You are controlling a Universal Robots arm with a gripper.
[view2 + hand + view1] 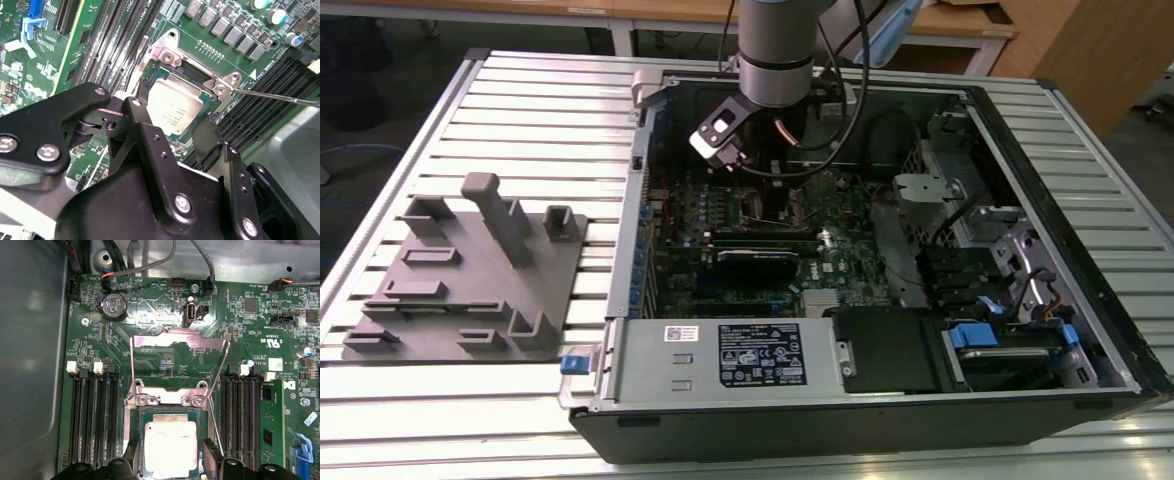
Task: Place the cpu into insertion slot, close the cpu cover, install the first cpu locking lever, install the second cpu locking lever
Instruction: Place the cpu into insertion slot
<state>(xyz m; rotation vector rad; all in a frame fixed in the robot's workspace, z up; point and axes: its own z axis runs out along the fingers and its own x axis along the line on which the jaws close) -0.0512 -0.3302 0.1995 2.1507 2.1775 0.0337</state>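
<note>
Faint etched print on cpu [170, 440] top, right at pincer [170, 460]. Small white lettering scattered over green circuit board [165, 360] all round pincer. Stamped marking on coin battery [114, 305], beyond pincer. Big white label [761, 357] with black print and symbols on silver box [654, 370], well away from pincer; too small to read.

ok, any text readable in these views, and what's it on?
Nothing I can quote reliably.
label on the silver box: print too small to read.
cpu top: faint markings, unreadable.
circuit board: white lettering, too small to read.
coin cell: stamped marks, blurred.
</note>
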